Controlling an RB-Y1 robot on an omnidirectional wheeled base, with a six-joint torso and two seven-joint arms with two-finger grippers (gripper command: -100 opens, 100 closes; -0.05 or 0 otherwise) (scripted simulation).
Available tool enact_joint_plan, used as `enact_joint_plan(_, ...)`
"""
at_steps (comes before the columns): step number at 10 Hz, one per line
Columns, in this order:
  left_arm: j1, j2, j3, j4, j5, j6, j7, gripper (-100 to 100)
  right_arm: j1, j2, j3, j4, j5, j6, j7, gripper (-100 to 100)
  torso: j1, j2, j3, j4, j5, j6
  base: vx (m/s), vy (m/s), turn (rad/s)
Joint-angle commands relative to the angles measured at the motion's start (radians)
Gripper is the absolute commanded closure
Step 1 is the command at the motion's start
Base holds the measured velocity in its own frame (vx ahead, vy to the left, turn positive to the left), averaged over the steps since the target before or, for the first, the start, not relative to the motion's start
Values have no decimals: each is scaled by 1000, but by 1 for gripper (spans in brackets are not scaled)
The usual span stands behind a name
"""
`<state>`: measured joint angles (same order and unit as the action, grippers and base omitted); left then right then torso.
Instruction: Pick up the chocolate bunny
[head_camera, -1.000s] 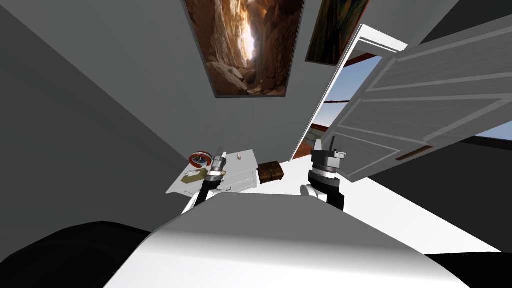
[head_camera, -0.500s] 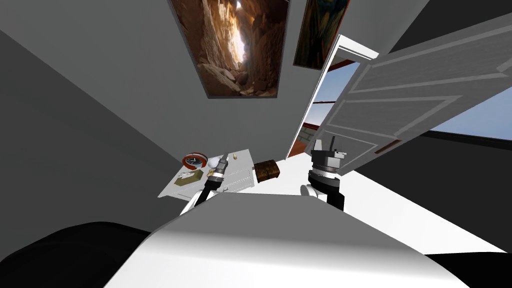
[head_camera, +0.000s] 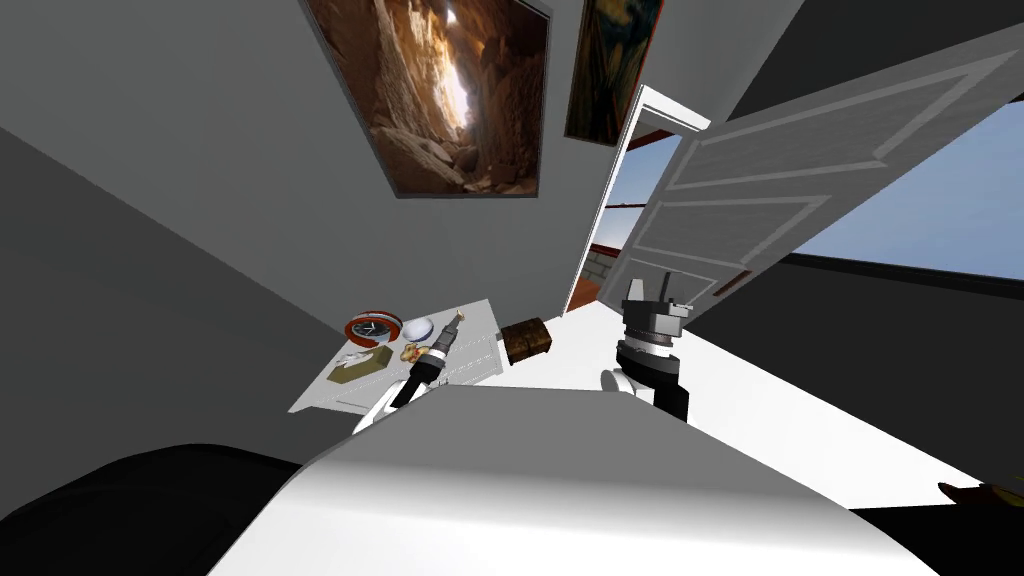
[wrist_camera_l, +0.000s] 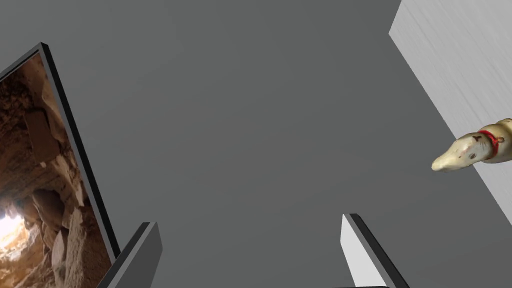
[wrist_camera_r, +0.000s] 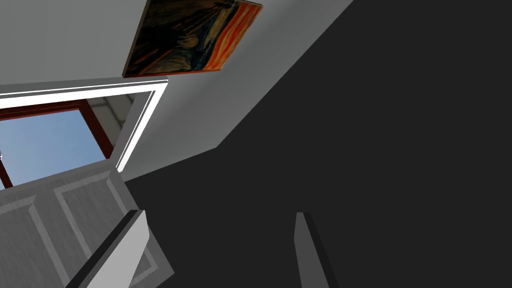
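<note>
The chocolate bunny (wrist_camera_l: 472, 150) is showing as a small, smooth, pale cream figure with a tapered head and a thin red collar. It is standing on the white, faintly grained counter (wrist_camera_l: 457, 65), its head outlined against the flat grey wall (wrist_camera_l: 260, 100). The left end effector (wrist_camera_l: 248, 220) is hovering over the counter, its flat blade-like fingers spread wide and holding nothing. The bunny is sitting outside their gap, beyond one fingertip and apart from it. A round red-rimmed clock (head_camera: 372, 328), a white dome (head_camera: 418, 328) and an olive box (head_camera: 357, 368) are sharing the counter. A brown chest (head_camera: 527, 340) is resting on the white floor (head_camera: 760, 400) just beside it. The right end effector (head_camera: 662, 290) is hanging near the panelled door (head_camera: 800, 190), fingers wide apart and empty.
</note>
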<state>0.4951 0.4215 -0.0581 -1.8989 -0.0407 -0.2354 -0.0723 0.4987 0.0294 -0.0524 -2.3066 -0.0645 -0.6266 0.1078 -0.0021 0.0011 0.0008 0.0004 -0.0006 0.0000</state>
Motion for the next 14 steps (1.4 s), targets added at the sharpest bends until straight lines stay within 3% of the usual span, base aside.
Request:
enact_joint_plan(1,-9,23,-2,26,-1,30,5,-100,0,0,0,0,0,0,0,0,0,0,0,0,0,0,2,-29,-55)
enact_joint_plan(4,-35,115,-29,122,-12,121,14,-100,0,0,0,0,0,0,0,0,2,-2,-1,0,0,0,18,-18,-193)
enact_joint_plan(5,-35,115,-29,122,-12,131,14,-100,0,0,0,0,0,0,0,0,3,-2,-1,-1,1,0,24,-3,-42)
enact_joint_plan(7,-54,177,-48,185,-17,188,21,-100,0,0,0,0,0,0,0,0,3,-2,-1,0,1,0,30,1,-183)
enact_joint_plan(8,-54,177,-48,185,-17,199,21,-100,0,0,0,0,0,0,0,0,4,-3,-1,-1,1,0,24,9,-57)
enact_joint_plan(10,-74,238,-70,245,-22,264,30,-100,0,0,0,0,0,0,0,0,4,-3,-2,-1,1,0,35,6,-174)
enact_joint_plan(11,-74,238,-70,245,-22,264,30,-100,0,0,0,0,0,0,0,0,4,-3,-2,-1,1,0,31,18,-70)
enact_joint_plan(13,-94,298,-92,302,-25,325,39,-100,0,0,0,0,0,0,0,0,4,-3,-2,-1,1,0,36,16,-163)
enact_joint_plan(14,-94,298,-92,302,-25,326,39,-100,0,0,0,0,0,0,0,0,4,-3,-2,-1,1,0,31,21,-85)
